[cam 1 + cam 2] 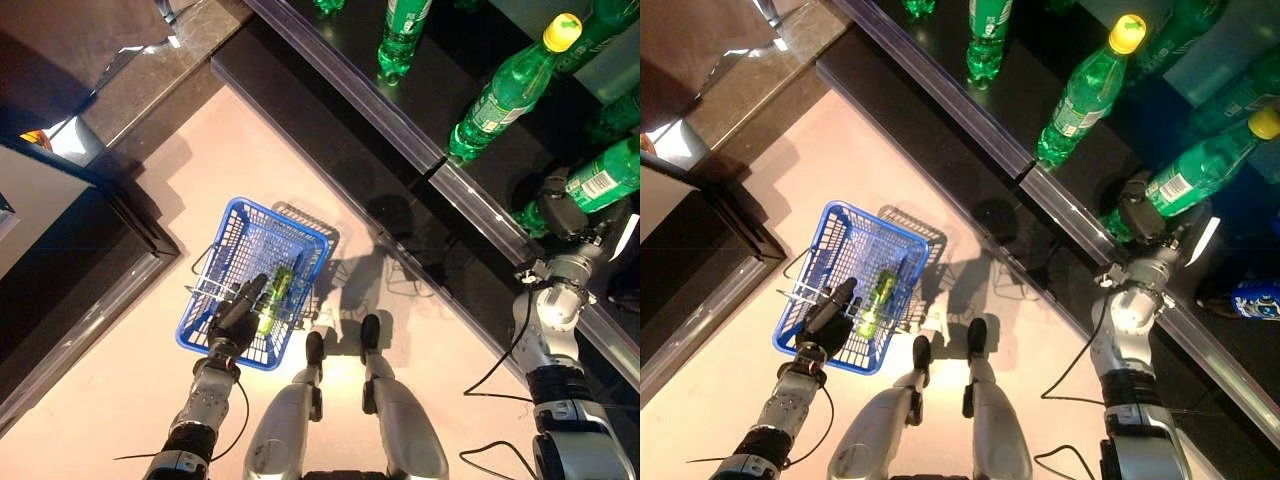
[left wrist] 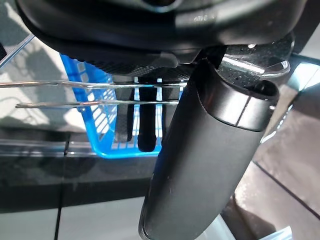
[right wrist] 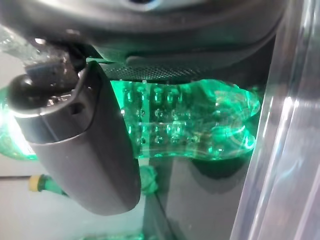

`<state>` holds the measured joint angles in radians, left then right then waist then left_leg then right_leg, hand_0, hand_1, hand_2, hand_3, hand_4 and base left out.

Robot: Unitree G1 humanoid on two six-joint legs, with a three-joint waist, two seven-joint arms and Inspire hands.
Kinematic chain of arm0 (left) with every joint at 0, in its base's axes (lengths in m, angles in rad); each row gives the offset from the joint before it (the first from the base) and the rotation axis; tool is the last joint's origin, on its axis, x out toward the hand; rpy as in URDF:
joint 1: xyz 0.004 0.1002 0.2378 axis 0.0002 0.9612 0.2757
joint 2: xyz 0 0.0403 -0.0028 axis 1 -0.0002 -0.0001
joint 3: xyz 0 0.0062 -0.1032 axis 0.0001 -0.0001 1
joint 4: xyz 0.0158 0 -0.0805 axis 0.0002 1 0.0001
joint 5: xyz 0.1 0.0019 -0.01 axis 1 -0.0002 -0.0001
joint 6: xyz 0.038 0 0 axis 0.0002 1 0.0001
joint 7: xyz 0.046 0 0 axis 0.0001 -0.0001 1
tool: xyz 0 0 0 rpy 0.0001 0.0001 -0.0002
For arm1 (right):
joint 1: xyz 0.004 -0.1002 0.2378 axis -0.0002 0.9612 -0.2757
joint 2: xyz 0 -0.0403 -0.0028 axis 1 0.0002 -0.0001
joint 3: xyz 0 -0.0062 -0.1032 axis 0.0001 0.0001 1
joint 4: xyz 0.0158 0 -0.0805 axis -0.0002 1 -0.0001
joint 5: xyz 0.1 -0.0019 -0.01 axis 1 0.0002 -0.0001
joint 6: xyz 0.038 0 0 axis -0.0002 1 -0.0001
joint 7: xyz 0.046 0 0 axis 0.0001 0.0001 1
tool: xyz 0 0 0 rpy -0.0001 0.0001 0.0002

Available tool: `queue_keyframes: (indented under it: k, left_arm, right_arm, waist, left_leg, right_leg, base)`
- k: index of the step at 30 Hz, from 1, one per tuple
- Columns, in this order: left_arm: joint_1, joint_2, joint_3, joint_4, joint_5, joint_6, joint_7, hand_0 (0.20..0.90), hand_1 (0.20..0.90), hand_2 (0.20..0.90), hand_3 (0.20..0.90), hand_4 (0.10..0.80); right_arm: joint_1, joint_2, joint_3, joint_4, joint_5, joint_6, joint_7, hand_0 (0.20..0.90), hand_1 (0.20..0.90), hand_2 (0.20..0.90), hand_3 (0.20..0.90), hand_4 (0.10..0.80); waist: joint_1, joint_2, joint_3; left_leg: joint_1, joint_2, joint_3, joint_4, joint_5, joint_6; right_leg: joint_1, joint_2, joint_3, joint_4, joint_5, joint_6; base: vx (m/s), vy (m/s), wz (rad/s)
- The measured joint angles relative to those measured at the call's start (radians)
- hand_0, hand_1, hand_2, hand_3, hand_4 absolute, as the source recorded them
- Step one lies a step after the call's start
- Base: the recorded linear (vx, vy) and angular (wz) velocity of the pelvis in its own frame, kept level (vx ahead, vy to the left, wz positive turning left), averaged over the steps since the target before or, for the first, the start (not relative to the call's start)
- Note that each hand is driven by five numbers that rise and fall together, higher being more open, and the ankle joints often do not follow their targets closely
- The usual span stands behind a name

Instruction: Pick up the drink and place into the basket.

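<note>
Dark shelving [image 1: 380, 75] along the far side carries several green bottles, and the right hand [image 1: 1137, 212] is up at its edge, curled round the lower end of one bottle [image 1: 1185, 176] that is not yet lifted away. Above the pale floor [image 1: 120, 380], the blue basket [image 1: 300, 235] hangs from the left hand [image 1: 235, 312], which is clenched on its wire handles [image 2: 60, 85]. One small bottle [image 1: 276, 293] already lies inside, so I judge one drop done and another pick under way; carrying and releasing remain.

Only the right wrist view shows the thumb [image 3: 82, 145] pressed against the dimpled green base. Only the head views show the basket's contents.
</note>
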<state>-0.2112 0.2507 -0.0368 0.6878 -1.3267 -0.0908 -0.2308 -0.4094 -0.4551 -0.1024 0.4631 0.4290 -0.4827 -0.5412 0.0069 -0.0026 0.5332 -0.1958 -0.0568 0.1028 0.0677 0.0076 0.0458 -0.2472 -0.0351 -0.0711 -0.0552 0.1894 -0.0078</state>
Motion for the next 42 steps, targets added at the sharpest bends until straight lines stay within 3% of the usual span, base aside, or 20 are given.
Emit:
queue_keyframes:
  k: [10,15,21,24,30,34,42]
  left_arm:
    - [0.135,-0.011,0.004,-0.119,0.003,0.0,-0.001,0.3,0.3,0.3,0.2,0.1]
    - [0.152,-0.012,0.008,-0.145,0.006,0.005,0.0,0.3,0.3,0.3,0.2,0.1]
    - [0.161,-0.016,0.009,-0.201,0.024,0.026,0.003,0.3,0.3,0.3,0.2,0.1]
    - [0.182,-0.034,0.007,-0.24,0.07,0.026,0.009,0.3,0.3,0.3,0.2,0.1]
    - [0.183,-0.038,-0.032,-0.305,0.139,0.027,0.049,0.3,0.3,0.3,0.2,0.1]
    - [0.184,-0.036,-0.069,-0.343,0.145,0.027,0.06,0.3,0.3,0.3,0.2,0.1]
    - [0.171,0.003,-0.118,-0.357,0.141,0.035,0.073,0.3,0.3,0.3,0.2,0.1]
  right_arm:
    - [0.287,0.03,-0.001,-0.31,-0.352,0.0,-0.112,0.3,0.3,0.3,0.2,0.1]
    - [0.308,0.013,-0.026,-0.461,-0.429,-0.008,-0.089,0.3,0.3,0.3,0.2,0.1]
    - [0.314,-0.013,-0.019,-0.495,-0.297,0.003,0.2,0.3,0.3,0.3,0.2,0.1]
    - [0.364,-0.01,0.066,-0.495,-0.194,0.05,0.401,0.3,0.3,0.3,0.2,0.1]
    - [0.41,-0.005,0.269,-0.48,-0.154,0.177,0.634,0.3,0.3,0.3,0.2,0.1]
    - [0.425,0.004,0.333,-0.443,-0.154,0.212,0.712,0.3,0.3,0.3,0.2,0.1]
    - [0.356,0.009,0.416,-0.31,-0.142,0.254,0.714,0.3,0.3,0.3,0.2,0.1]
  waist:
    - [-0.035,-0.004,0.001]
    - [-0.064,-0.014,-0.002]
    - [-0.062,-0.017,-0.004]
    - [-0.062,-0.017,-0.004]
    - [-0.051,-0.016,-0.005]
    - [-0.021,-0.016,-0.009]
    - [0.023,-0.013,-0.012]
  left_leg:
    - [0.088,-0.002,0.023,-0.064,0.014,0.006]
    - [0.131,-0.005,0.026,-0.087,0.024,0.007]
    - [0.162,-0.003,0.035,-0.099,0.024,0.007]
    - [0.19,-0.002,0.034,-0.105,0.024,0.007]
    - [0.207,-0.001,0.021,-0.104,0.024,0.006]
    - [0.21,-0.002,-0.009,-0.101,0.027,0.002]
    - [0.158,-0.004,-0.102,-0.06,0.034,-0.008]
  right_leg:
    - [0.053,0.003,0.027,-0.003,-0.003,0.005]
    - [0.082,0.005,0.034,-0.004,-0.008,0.012]
    - [0.103,0.009,0.049,-0.005,-0.009,0.013]
    - [0.136,0.011,0.049,-0.02,-0.01,0.013]
    - [0.163,0.002,0.032,-0.025,-0.011,0.014]
    - [0.18,-0.002,0.012,-0.027,-0.017,0.015]
    - [0.184,-0.011,-0.078,-0.027,-0.031,0.007]
  base:
    - [0.037,0.061,-0.08]
    - [0.048,0.045,-0.03]
    - [0.036,0.035,-0.06]
    - [0.022,0.057,-0.01]
    - [0.013,0.052,0.07]
    - [-0.016,0.045,0.23]
    - [-0.04,0.024,0.39]
